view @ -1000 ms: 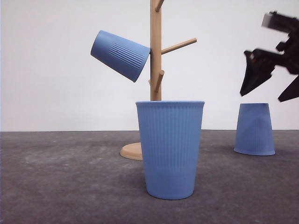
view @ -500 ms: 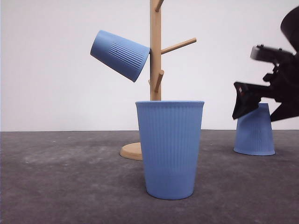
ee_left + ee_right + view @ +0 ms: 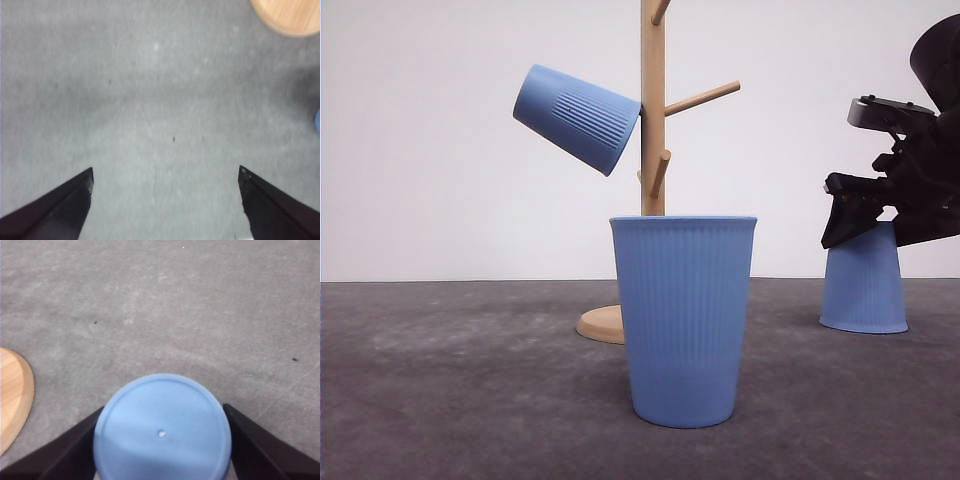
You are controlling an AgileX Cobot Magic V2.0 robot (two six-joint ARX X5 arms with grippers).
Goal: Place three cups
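Three light-blue ribbed cups are in the front view. One cup (image 3: 578,117) hangs tilted on a peg of the wooden rack (image 3: 653,110). A second cup (image 3: 685,320) stands upright in front of the rack. The third cup (image 3: 865,285) stands upside down at the right. My right gripper (image 3: 868,228) is closed on its top, a finger on each side. In the right wrist view that cup's flat base (image 3: 162,432) fills the gap of the right gripper (image 3: 162,408), the fingers (image 3: 260,445) against it. My left gripper (image 3: 165,200) is open over bare table.
The rack's round wooden base (image 3: 603,324) sits on the grey table (image 3: 440,380), behind the upright cup; it also shows as the rack base (image 3: 290,15) and the rack base (image 3: 12,400) in the wrist views. A white wall stands behind the table.
My right gripper has come down and slightly leftward from above the upside-down cup until its fingers straddle the cup's top. The cups and rack have not moved.
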